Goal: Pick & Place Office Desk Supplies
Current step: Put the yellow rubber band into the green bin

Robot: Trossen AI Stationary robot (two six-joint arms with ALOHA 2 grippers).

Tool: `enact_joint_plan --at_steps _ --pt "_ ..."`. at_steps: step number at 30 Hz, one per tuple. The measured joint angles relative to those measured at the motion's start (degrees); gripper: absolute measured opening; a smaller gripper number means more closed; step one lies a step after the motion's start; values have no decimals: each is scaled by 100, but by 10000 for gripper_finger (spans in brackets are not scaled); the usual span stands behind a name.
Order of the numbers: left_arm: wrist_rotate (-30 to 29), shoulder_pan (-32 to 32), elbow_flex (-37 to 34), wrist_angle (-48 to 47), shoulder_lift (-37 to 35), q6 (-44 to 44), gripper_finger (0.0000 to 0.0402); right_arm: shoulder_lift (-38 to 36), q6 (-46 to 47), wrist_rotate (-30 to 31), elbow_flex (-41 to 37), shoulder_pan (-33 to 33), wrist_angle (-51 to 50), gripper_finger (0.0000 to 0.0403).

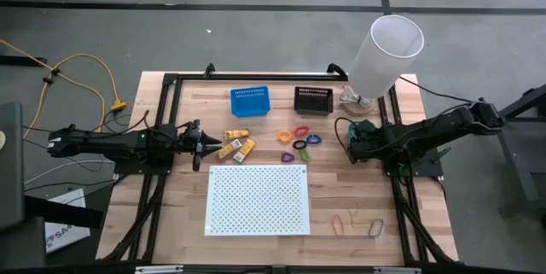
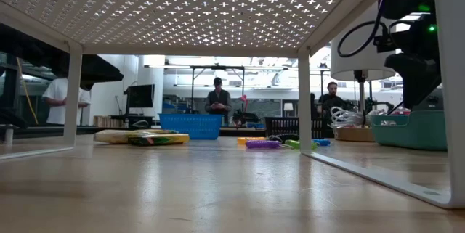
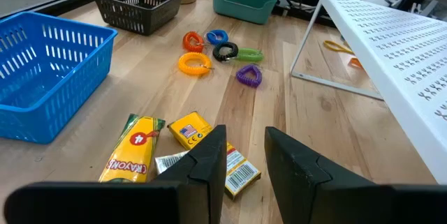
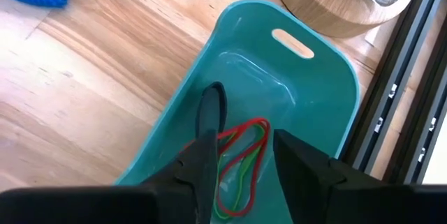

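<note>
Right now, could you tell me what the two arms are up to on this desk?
They are sorting small desk supplies. The right gripper hangs over the teal bin, fingers open, with red and green rubber bands lying in the bin beneath it. The left gripper, fingers open, is poised just above the yellow crayon packets beside the blue basket. The coloured plastic loops lie on the table, and more rubber bands lie by the white perforated board.

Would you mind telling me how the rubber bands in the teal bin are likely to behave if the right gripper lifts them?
The rubber bands look thin and limp, lying in loose overlapping loops, so they would probably sag and dangle. Red and green ones overlap, so several may come up together. The teal bin has smooth curved walls, so they may slide.
</note>
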Motion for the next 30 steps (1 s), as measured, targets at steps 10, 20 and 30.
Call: enact_joint_plan --at_steps 10,20,30 --pt "0 1 0 1 0 2 95 0 -57 -24 0 2 85 128" --pt "0 -1 0 -1 0 2 95 -66 -175 -44 0 2 101 126" --pt "0 1 0 -1 -2 2 95 -344 -182 -307 0 4 188 127"
